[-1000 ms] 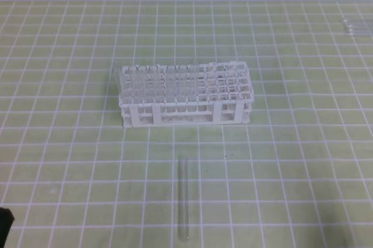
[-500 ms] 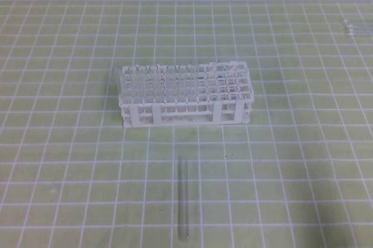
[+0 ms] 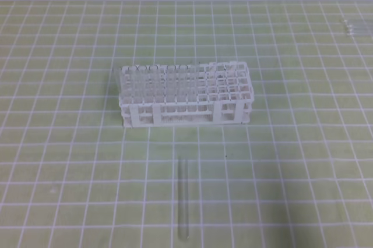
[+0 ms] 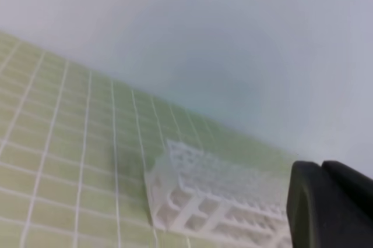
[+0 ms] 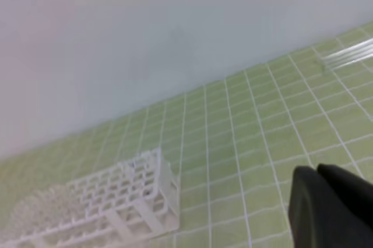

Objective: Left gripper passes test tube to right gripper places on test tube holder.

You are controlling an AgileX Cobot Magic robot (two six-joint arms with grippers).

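The test tube (image 3: 184,198) lies flat on the green grid mat in front of the test tube holder (image 3: 227,111), pointing toward the near edge. The white holder stands mid-mat, with clear tubes filling its left half. Neither gripper appears in the exterior high view. In the left wrist view the left gripper (image 4: 320,167) shows its black fingers pressed together, empty, high above the holder (image 4: 175,213). The right gripper (image 5: 317,170) is likewise shut on nothing, with the holder (image 5: 166,213) below and to its left.
Several spare clear tubes (image 3: 355,25) lie at the mat's far right corner, also seen in the right wrist view as spare tubes (image 5: 349,53). A pale wall borders the mat's far edge.
A dark piece of the left arm at the bottom left corner of the exterior view one second ago has left the picture. The tube and holder have not moved.
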